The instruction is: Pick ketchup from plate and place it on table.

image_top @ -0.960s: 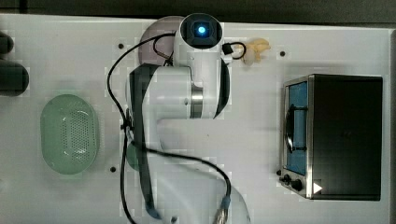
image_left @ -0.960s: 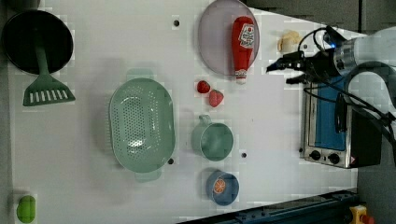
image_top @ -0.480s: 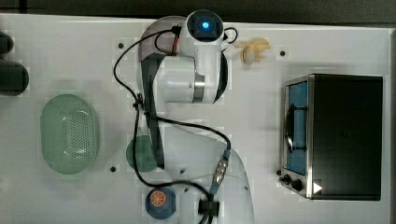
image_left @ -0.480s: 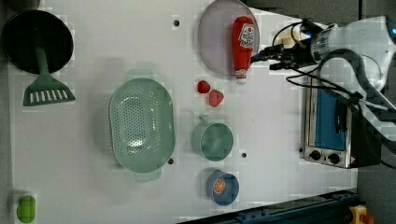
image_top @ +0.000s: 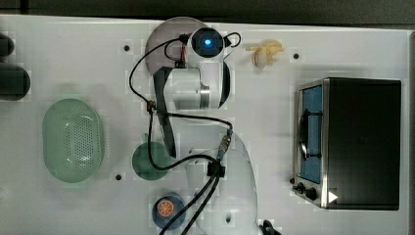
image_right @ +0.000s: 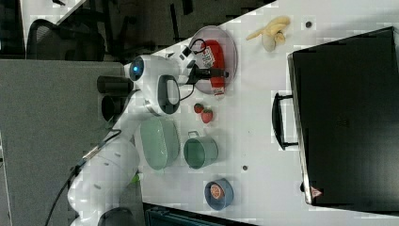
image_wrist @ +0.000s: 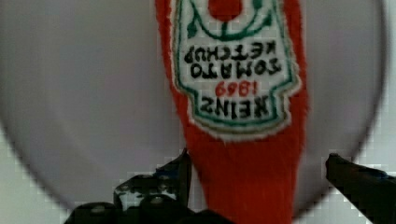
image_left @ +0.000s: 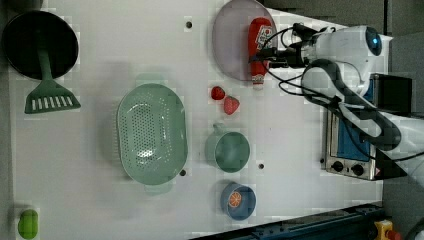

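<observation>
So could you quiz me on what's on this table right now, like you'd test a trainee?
1. True or false: the ketchup lies on the plate.
2. How does the claw stand? A) shut on the bottle B) open, a finger on each side of the bottle C) open above the green basket
3. Fill in: two red ___ lie on the table between the plate and the green cup.

Key: 1 true; 2 B; 3 strawberries.
</observation>
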Robot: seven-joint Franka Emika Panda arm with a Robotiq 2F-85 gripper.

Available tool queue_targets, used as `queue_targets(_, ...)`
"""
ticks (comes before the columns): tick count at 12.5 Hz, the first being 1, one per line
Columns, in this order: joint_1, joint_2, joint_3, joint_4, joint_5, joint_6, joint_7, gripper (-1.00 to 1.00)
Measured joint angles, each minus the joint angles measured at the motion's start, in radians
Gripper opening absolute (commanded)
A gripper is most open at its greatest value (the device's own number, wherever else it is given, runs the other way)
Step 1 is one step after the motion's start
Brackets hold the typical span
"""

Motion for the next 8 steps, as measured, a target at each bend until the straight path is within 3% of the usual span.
queue_targets(5, 0.012, 0.055, -0.006, 0.009, -0.032, 0.125, -0.01, 1.0)
queue_targets(6, 0.012, 0.056, -0.005, 0.018, -0.033, 0.128, -0.01, 0.91)
queue_targets(8, 0.016, 0.056, -0.005, 0.021, -0.039, 0.148, -0.011, 0.42)
